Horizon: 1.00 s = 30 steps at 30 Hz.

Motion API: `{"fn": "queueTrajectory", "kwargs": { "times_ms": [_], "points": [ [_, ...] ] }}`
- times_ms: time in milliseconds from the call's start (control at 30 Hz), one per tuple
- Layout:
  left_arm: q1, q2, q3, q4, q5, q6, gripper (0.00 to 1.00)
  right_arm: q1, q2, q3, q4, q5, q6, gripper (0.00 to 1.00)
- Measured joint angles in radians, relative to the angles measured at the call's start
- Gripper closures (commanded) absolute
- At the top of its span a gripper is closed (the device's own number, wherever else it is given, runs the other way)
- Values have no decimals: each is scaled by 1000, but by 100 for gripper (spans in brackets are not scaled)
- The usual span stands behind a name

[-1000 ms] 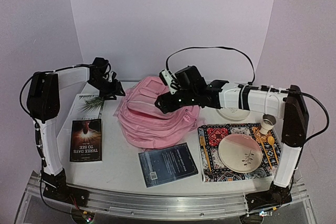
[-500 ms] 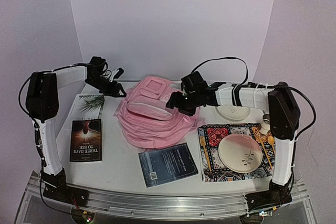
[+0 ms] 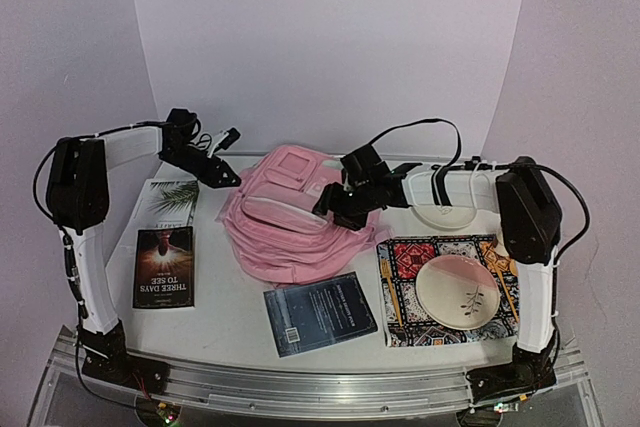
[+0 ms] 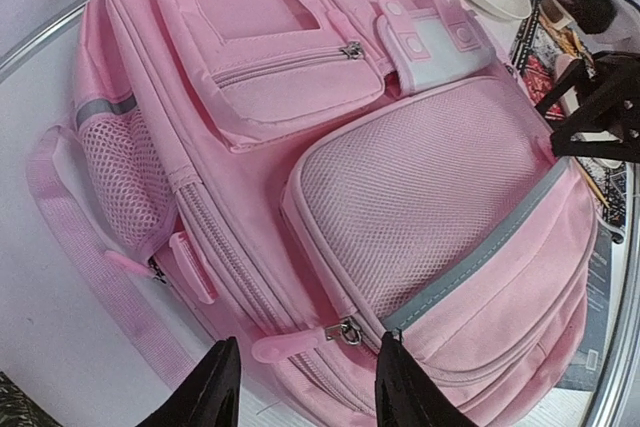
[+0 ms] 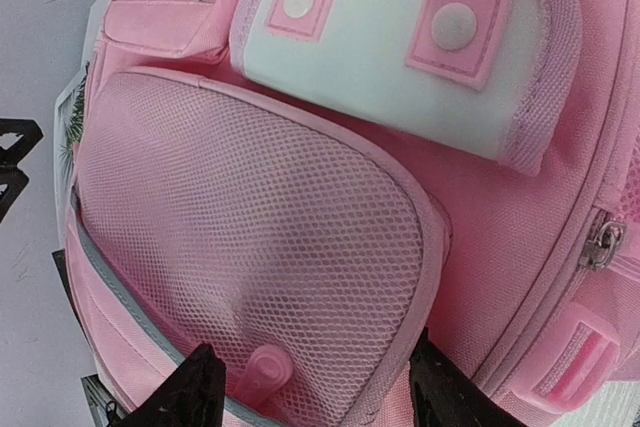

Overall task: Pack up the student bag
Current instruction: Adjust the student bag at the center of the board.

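Note:
The pink student bag lies on its back at the table's middle, pockets up. It fills the left wrist view and the right wrist view. My left gripper is open and empty, hovering at the bag's left edge, with a pink zipper pull between its fingertips in the left wrist view. My right gripper is open and empty, low over the bag's right side above the mesh front pocket, with another pink zipper pull between its fingertips.
Two books lie left of the bag, and a dark book lies in front of it. A patterned mat at right holds a plate and utensils. A white dish sits behind the mat.
My right gripper has dropped down and right over the bag's right side. My left gripper has shifted slightly right toward the bag's edge.

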Motion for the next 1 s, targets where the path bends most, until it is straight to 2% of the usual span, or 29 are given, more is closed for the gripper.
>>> {"fn": "queueTrajectory", "kwargs": {
  "times_ms": [133,333,767,1000],
  "points": [
    [19,5,-19,0,81,-6,52,0,12,8,0,-6,2,38],
    [23,23,-29,-1,125,-8,52,0,15,13,1,-11,1,38],
    [30,126,-8,-8,145,-32,48,-1,28,27,0,-25,-2,39],
    [33,140,15,-8,130,-40,43,-1,28,30,0,-28,-7,39]
  ]
}}
